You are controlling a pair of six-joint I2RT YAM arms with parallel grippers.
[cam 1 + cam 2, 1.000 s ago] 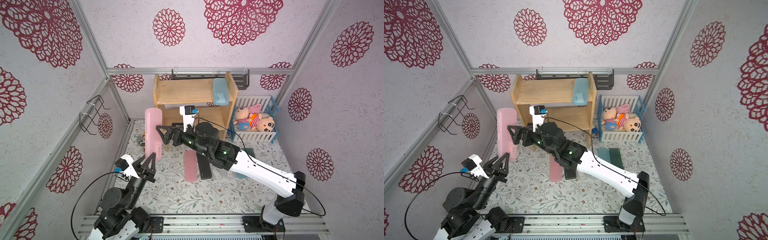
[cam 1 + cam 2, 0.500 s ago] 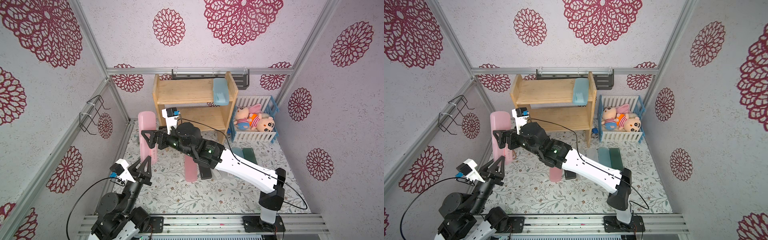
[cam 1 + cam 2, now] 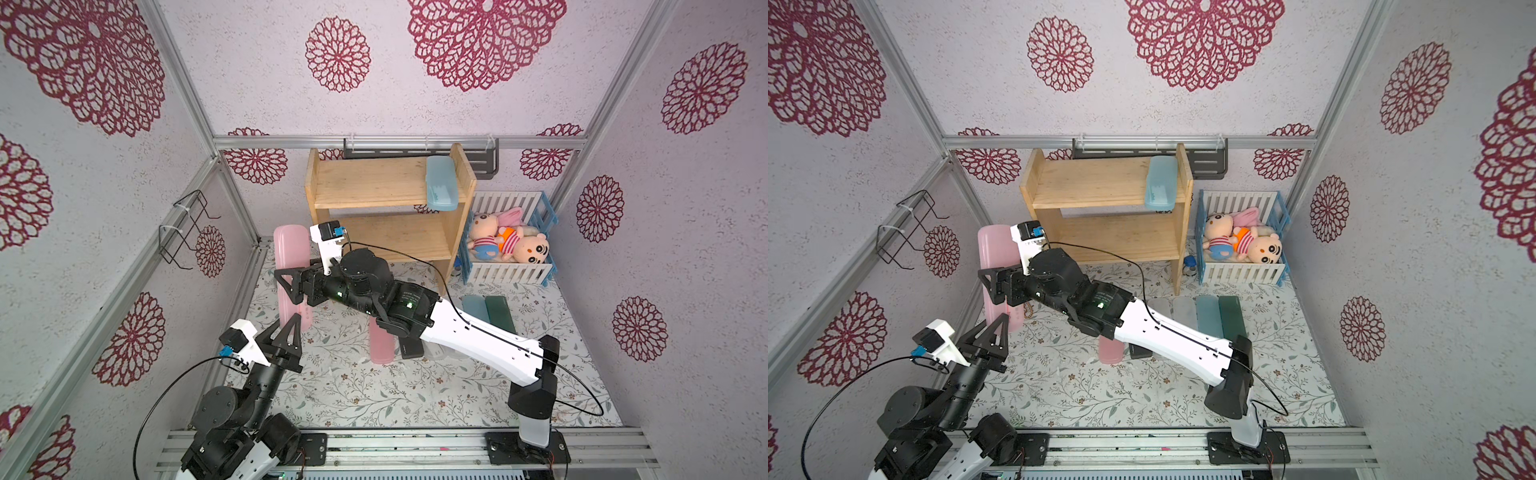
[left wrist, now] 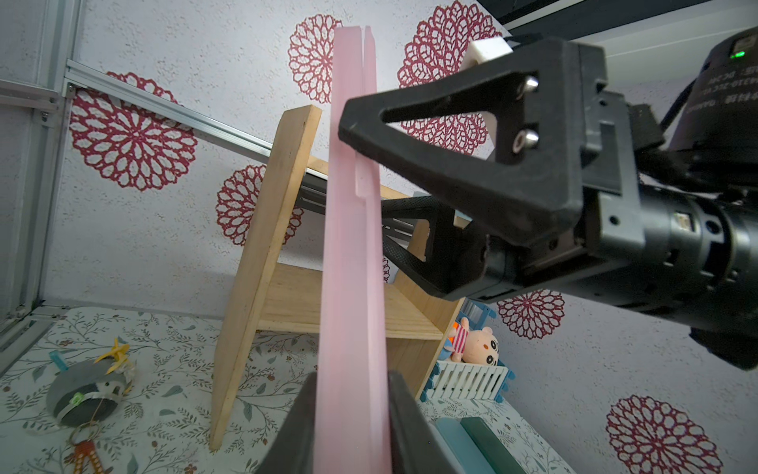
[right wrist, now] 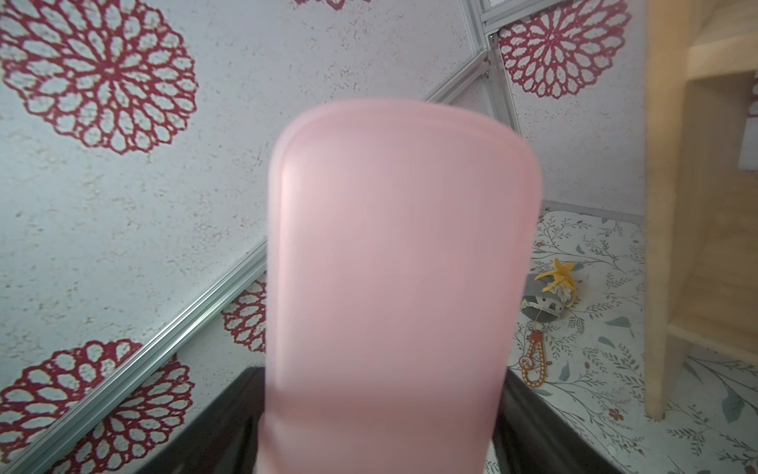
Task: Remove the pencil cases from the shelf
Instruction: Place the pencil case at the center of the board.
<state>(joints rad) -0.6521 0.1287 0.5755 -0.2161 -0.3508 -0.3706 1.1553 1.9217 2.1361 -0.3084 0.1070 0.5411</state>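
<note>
Pink case (image 3: 287, 249), upright just left of the shelf (image 3: 374, 183), is pinched at its foot by the left claw (image 4: 352, 414); the right claw (image 3: 286, 286) straddles its middle, grip unclear, its wrist view blurred. Blue case (image 3: 441, 183) lies on the top tier.

**Q:** Panel A, the cases: what finish did they show?

**A:** The upright pink pencil case (image 4: 352, 287) was smooth, faintly translucent plastic with a satin sheen. The light blue pencil case (image 3: 441, 185) looked frosted. The dark green pencil case (image 3: 498, 313) was opaque and smooth.

**Q:** And the shelf (image 3: 374, 183)?

**A:** It was pale, unpainted wood, matt, with visible grain.

**Q:** Panel B, the surroundings?

**A:** The walls (image 3: 395, 108) were rough, stippled and matt. The frame rails (image 3: 291, 142) were brushed metal. The floor mat (image 3: 374, 395) was a matt printed sheet, possibly cloth, though the view was too coarse to tell. The plush toys (image 3: 532, 249) were soft fabric, and the crate (image 3: 507, 274) had smooth slats.
</note>
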